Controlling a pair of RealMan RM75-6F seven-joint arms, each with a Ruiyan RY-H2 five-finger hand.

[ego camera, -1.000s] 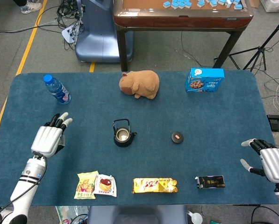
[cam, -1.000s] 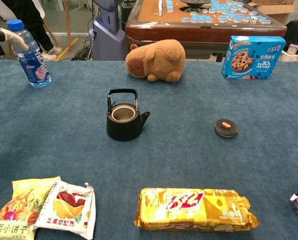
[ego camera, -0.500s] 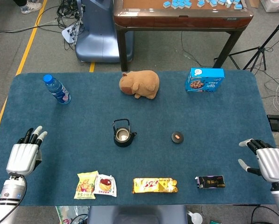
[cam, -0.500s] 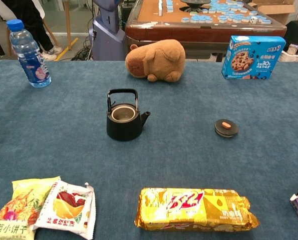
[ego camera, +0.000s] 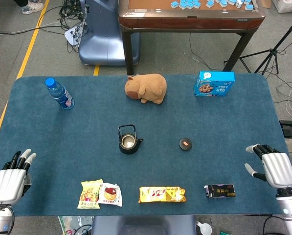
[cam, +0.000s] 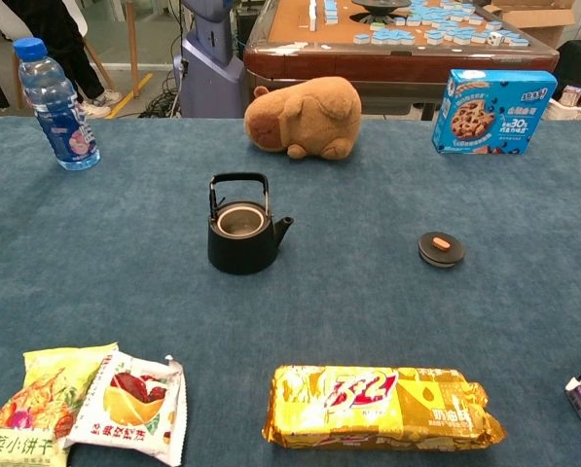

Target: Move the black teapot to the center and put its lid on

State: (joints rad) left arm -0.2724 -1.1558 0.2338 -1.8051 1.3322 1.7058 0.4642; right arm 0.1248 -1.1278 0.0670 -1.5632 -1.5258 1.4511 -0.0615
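Head view is showing the black teapot (ego camera: 129, 141) standing lidless mid-table, its lid (ego camera: 186, 143) lying apart. Probably heavy and rigid, it is best taken by the upright handle. Left hand (ego camera: 9, 172) and right hand (ego camera: 272, 165) are being kept empty, fingers spread.

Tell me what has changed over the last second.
The left robot hand drew back toward the table's near left corner, holding nothing. The right robot hand edged slightly inward, also holding nothing. The black teapot and its lid stayed put, lid still off.
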